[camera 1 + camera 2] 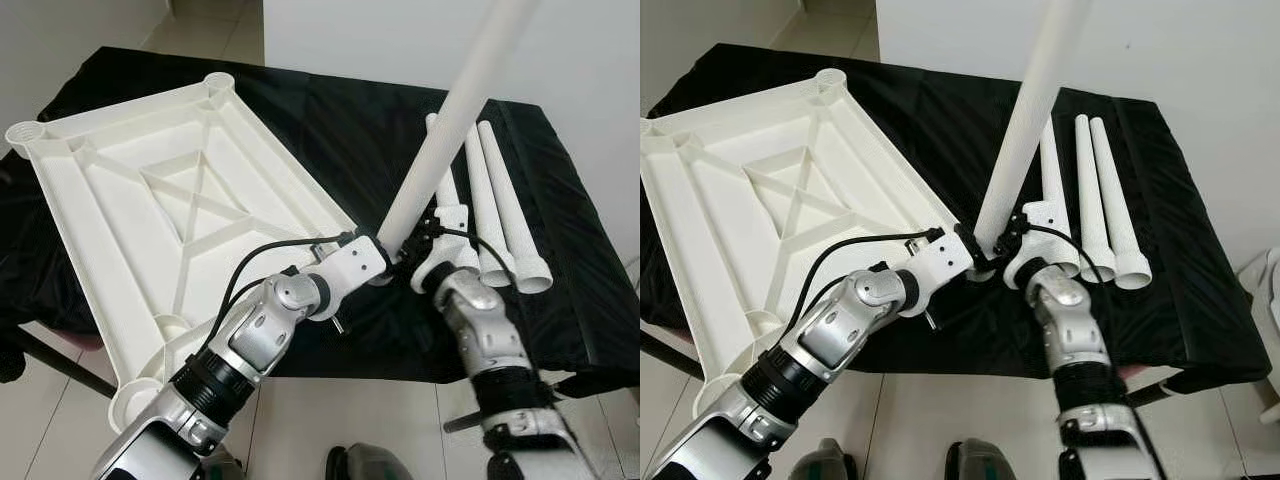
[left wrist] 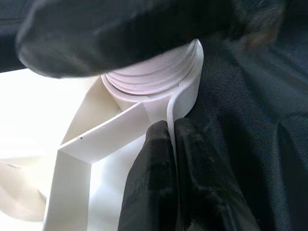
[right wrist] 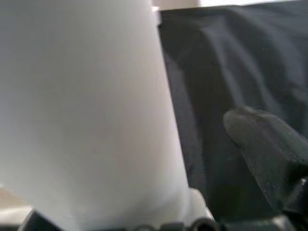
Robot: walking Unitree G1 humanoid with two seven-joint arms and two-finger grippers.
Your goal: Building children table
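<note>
Pale floor tiles and a white wall framed the black-draped tabletop (image 1: 330, 130) in the left eye view, where we saw the white plastic table panel (image 1: 150, 220) lying underside up, its ribs and corner sockets showing, near corner at the cloth's front edge. A leg tube (image 1: 450, 120) stood tilted in the right-hand corner socket, and three spare legs (image 1: 500, 210) lay side by side on the cloth to the right. Our left gripper (image 1: 372, 262) and right gripper (image 1: 418, 262) both sat at the tube's base. From the right eye view we judged the parts light, stiff and smooth, likely slippery moulded plastic; the long leg (image 1: 1025, 120) would lever hard if taken high, so a hold low near the socket seemed best, with the panel steadied by its rim. Through the left wrist view, the two black fingers (image 2: 159, 183) were pressed together on the panel's thin rim wall (image 2: 185, 98) just beside the threaded socket collar (image 2: 154, 77). Through the right wrist view the tube (image 3: 86, 106) loomed close with one finger (image 3: 267, 149) standing off to its side; we could not tell whether that pair gripped it. We found no brand, label or writing.
</note>
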